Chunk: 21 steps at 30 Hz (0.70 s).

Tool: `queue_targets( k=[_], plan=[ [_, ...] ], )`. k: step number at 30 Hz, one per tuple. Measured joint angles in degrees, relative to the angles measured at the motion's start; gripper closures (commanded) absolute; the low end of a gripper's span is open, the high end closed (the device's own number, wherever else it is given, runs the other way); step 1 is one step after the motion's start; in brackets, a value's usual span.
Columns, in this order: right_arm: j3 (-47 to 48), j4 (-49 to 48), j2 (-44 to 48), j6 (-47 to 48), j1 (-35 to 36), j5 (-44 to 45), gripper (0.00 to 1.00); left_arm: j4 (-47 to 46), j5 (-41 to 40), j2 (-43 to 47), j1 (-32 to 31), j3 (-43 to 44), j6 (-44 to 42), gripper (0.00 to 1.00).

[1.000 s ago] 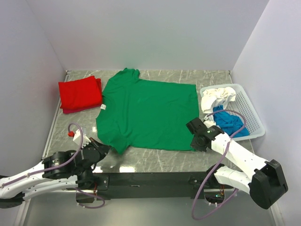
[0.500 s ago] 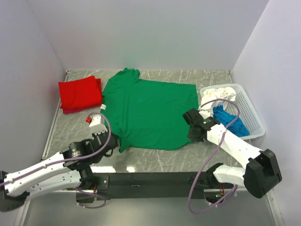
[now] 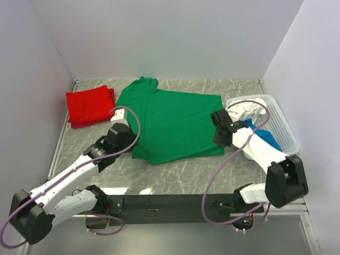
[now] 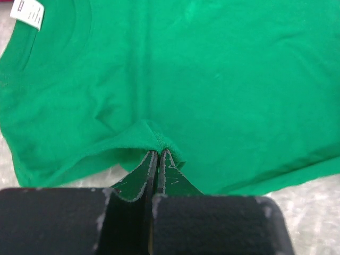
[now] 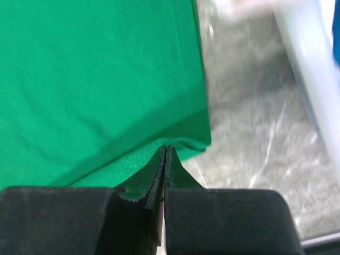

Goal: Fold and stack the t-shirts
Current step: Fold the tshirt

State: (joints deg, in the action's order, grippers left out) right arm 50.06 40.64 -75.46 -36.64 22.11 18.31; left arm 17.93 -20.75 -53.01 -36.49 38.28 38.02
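Note:
A bright green t-shirt (image 3: 172, 119) lies spread across the middle of the table, its white neck label (image 4: 27, 11) toward the left. Its near edge is lifted and carried back over the body. My left gripper (image 3: 127, 139) is shut on the shirt's near left hem (image 4: 154, 133). At the near right corner, my right gripper (image 3: 219, 139) is shut on the green edge (image 5: 183, 144). A folded red t-shirt (image 3: 90, 106) rests at the back left. White (image 3: 247, 109) and blue (image 3: 265, 139) t-shirts lie crumpled in the basket.
A white plastic lattice basket (image 3: 287, 133) stands at the right edge, close beside my right arm. The marble tabletop (image 3: 175, 175) shows bare in front of the green shirt. White walls close in the back and both sides.
Both grippers have moved away from the bases toward the back, dragging the green shirt's near edge up and over its body. The shirt's near portion now covers less of the table.

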Motion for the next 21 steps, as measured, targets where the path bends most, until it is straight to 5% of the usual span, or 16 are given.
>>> queue_targets(
  k=[21],
  plan=[
    [12.8, -4.9, -16.1, 6.5, -5.8, -0.3, 1.0, -16.8, 13.6, -26.5, 15.7, 12.3, -11.7, 0.99]
  ],
)
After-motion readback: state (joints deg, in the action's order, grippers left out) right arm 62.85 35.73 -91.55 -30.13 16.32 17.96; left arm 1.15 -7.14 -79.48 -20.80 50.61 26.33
